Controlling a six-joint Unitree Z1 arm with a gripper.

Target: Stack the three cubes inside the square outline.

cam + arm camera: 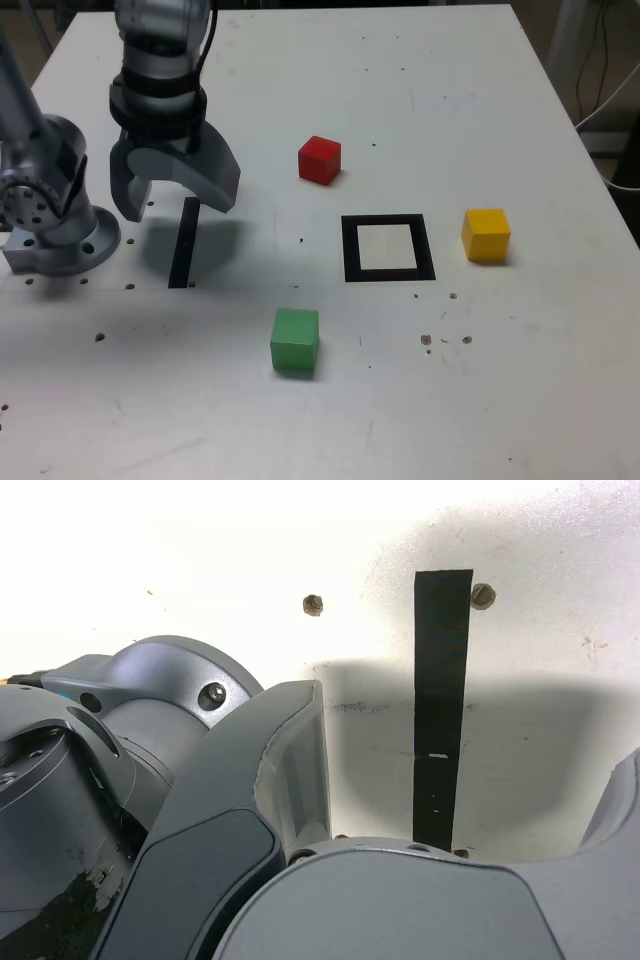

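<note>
Above the black strip (185,243), the fingers (180,205) hung spread and empty, best sent level and slowly toward one cube (320,160), squared to its faces.

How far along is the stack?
Nothing stacked: the outline has a bare centre. Nothing in hand: the gripper is open over the black strip. Left: all three cubes, red, yellow, green, lying apart outside it.

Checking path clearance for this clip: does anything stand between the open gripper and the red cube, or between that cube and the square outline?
Nothing visible stands between the gripper and the red cube, nor between it and the square outline.
</note>
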